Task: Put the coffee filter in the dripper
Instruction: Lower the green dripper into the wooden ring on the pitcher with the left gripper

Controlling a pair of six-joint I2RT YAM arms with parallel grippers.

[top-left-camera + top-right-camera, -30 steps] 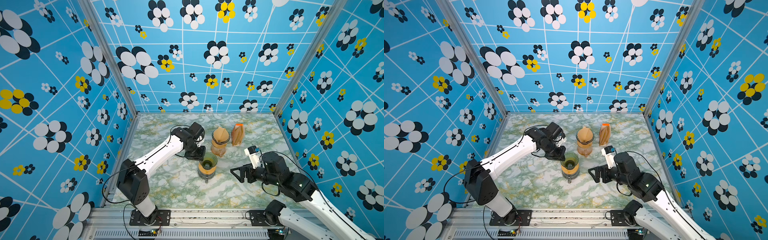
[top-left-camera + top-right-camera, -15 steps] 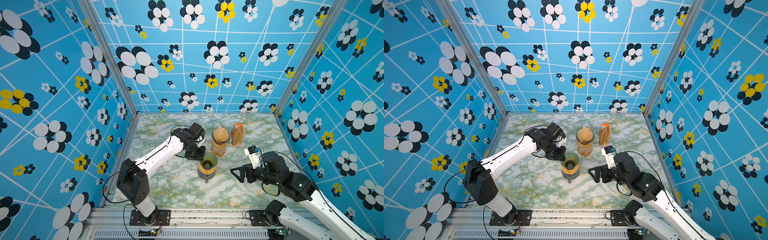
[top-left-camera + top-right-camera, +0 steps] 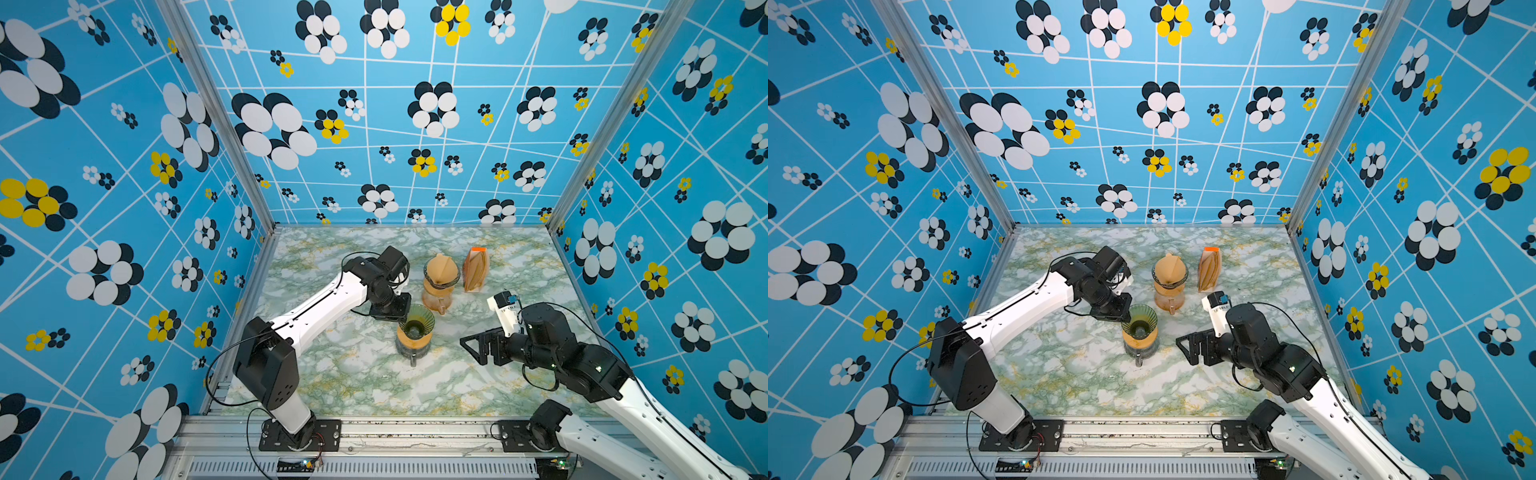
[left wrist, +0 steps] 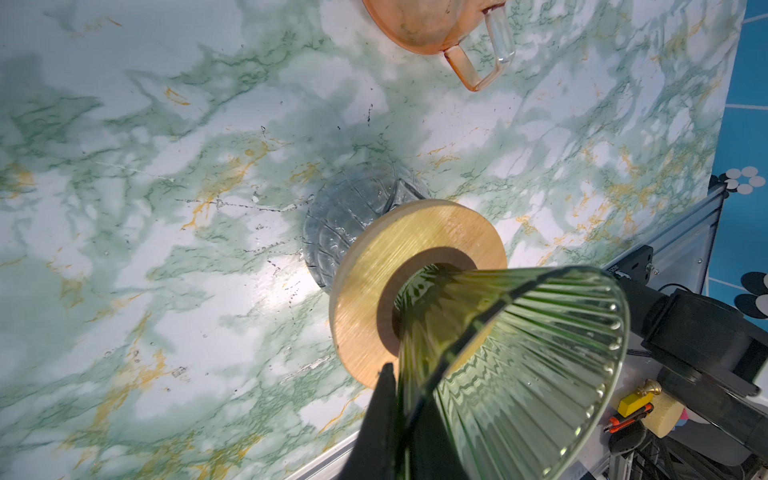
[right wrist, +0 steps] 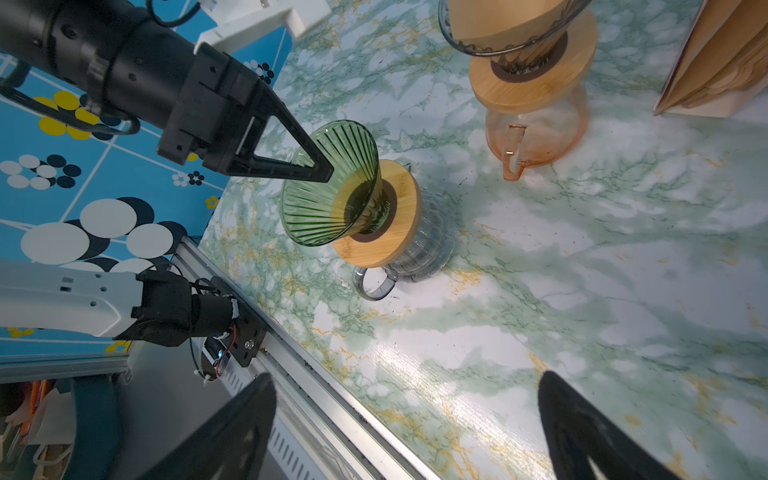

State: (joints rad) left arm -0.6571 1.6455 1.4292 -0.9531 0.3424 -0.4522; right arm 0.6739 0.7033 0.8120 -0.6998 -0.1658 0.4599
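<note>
A green ribbed glass dripper (image 3: 415, 322) (image 3: 1140, 322) stands empty on a wooden collar (image 4: 374, 282) over a clear carafe (image 5: 419, 249) mid-table. My left gripper (image 3: 402, 320) (image 4: 399, 370) is shut on the dripper's rim (image 5: 328, 208), one finger inside the glass wall and one outside. Brown coffee filters (image 3: 475, 270) (image 5: 719, 54) stand stacked in a holder at the back right. My right gripper (image 3: 469, 352) (image 5: 407, 378) hangs open and empty over the table, to the right of the green dripper.
A second dripper (image 3: 441, 268) (image 5: 515, 25) with a brown filter in it sits on an orange carafe (image 4: 424, 20) just behind the green one, left of the filter stack. Patterned walls enclose three sides; the metal rail (image 5: 299, 374) marks the front edge.
</note>
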